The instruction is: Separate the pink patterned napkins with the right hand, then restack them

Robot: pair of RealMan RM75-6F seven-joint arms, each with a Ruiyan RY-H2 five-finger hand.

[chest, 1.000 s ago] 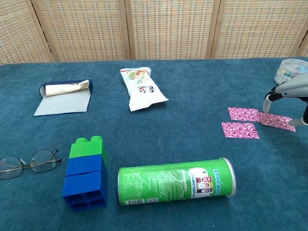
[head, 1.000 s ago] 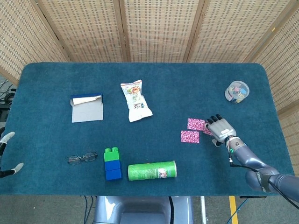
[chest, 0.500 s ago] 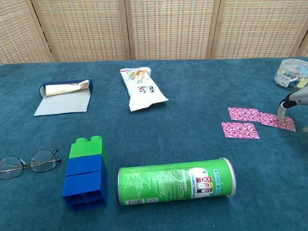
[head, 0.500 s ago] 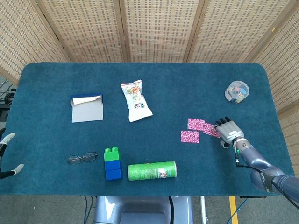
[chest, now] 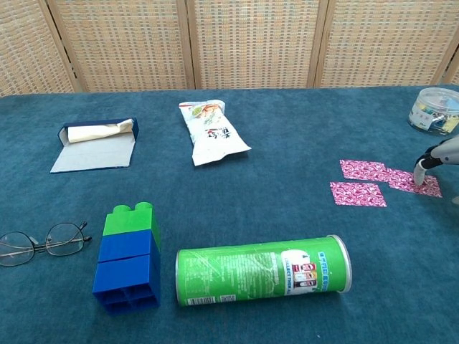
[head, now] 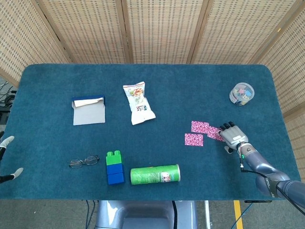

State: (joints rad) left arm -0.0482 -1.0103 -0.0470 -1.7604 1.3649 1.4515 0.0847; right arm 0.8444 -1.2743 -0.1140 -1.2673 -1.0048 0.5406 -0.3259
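The right hand [head: 232,134] sits palm-down with fingertips [chest: 419,173] pressing the rightmost napkin [chest: 412,182], not really gripping it, while the other two napkins [chest: 358,181] lie just left on the table [head: 190,90].

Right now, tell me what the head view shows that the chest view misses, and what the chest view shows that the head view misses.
Only the head view shows the whole right hand with its forearm, the left hand's fingertips at the frame edge, and the near table edge.

Only the chest view shows a fingertip pressing on the rightmost napkin, seen from the side.

Both show three pink napkins, the clip tub, snack bag, green can, blocks, glasses and blue box.
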